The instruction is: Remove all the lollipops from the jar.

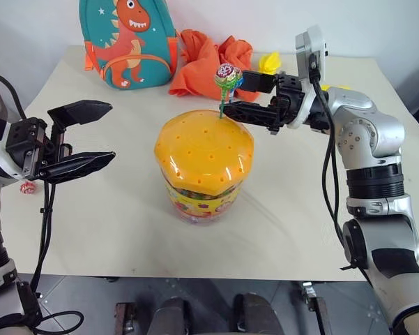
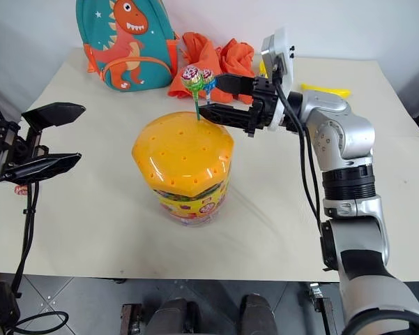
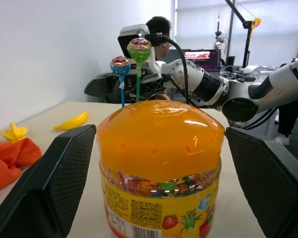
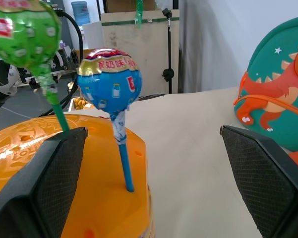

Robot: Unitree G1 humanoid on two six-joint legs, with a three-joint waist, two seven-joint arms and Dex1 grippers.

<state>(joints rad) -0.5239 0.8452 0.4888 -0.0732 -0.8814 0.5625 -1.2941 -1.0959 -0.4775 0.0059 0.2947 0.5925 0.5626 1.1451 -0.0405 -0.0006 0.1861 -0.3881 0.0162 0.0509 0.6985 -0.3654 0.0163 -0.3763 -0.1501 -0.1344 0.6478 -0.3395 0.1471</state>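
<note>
The jar (image 1: pixel 203 164), a clear tub with an orange domed lid, stands mid-table. Two lollipops stand upright in holes at the lid's far edge, one on a green stick (image 1: pixel 227 75) and one on a blue stick (image 4: pixel 110 82). My right gripper (image 1: pixel 235 91) is open and level at that edge. The blue-stick lollipop stands between its fingers (image 4: pixel 268 178), and the green stick is close to one finger; neither is gripped. My left gripper (image 1: pixel 111 132) hovers open and empty to the jar's left. A small round wrapped thing (image 1: pixel 28 187), perhaps a lollipop, lies on the table behind it, partly hidden.
A teal dinosaur backpack (image 1: pixel 129 42) and an orange cloth (image 1: pixel 209 59) sit at the table's back. Yellow banana toys (image 2: pixel 324 89) lie at the back right, behind my right arm. The table's front edge (image 1: pixel 195 276) runs close below the jar.
</note>
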